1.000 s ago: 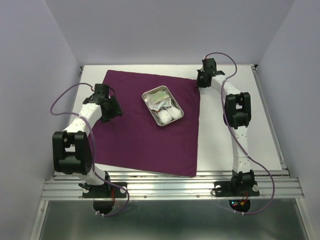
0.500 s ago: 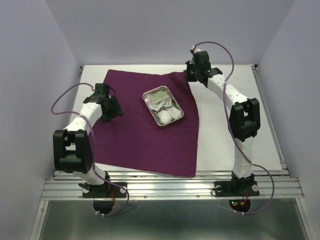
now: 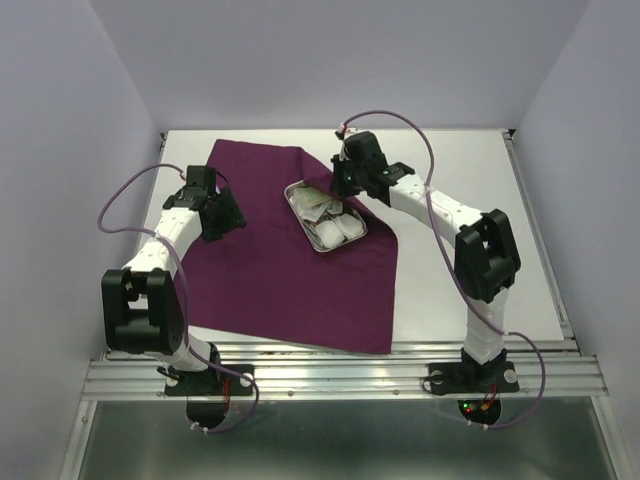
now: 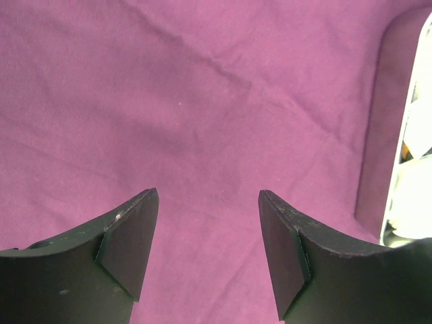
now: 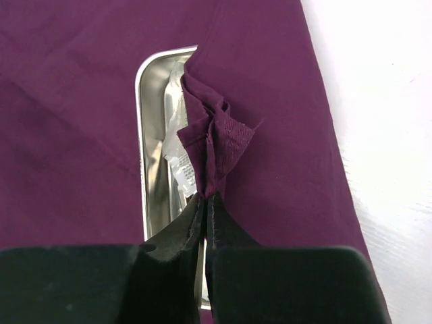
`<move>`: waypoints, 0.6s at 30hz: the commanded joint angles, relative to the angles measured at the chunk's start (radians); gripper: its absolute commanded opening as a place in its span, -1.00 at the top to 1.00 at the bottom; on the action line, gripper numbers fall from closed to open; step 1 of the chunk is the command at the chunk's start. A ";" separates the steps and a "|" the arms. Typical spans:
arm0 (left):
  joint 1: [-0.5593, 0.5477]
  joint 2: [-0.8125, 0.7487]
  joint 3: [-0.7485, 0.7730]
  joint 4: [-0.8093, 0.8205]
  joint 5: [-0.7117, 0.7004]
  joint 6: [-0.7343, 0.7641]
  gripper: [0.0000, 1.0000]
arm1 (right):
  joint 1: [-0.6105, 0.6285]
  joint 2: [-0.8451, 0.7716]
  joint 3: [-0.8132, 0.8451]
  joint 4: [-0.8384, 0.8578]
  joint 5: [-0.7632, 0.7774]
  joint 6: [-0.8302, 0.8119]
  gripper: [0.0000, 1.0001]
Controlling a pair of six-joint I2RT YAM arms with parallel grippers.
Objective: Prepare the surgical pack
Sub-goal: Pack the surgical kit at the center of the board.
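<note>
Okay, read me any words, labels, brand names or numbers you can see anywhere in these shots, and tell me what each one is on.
No text can be read in any view.
The packets in the steel tray: any print on them is too small and blurred to read.
The purple drape and the table: no lettering shows.

Showing white links w/ black joint housings on L arm [image 3: 160,240] & R arm [image 3: 440,205]; trailing thin purple cables [image 3: 395,112]; wearing matte black wedge-shaped end effector fingers [image 4: 125,243].
</note>
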 commanded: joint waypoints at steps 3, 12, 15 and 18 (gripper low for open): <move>-0.005 -0.054 -0.017 0.020 0.039 -0.011 -0.45 | 0.050 -0.032 -0.006 0.072 0.013 0.065 0.99; -0.005 -0.065 -0.028 0.022 0.037 -0.006 -0.45 | 0.131 0.063 0.069 0.092 0.018 0.135 0.99; -0.005 -0.063 -0.031 0.023 0.036 -0.008 -0.44 | 0.161 0.097 0.098 0.092 0.018 0.143 0.99; -0.005 -0.063 -0.036 0.025 0.037 -0.006 -0.45 | 0.172 0.119 0.115 0.093 0.018 0.152 0.99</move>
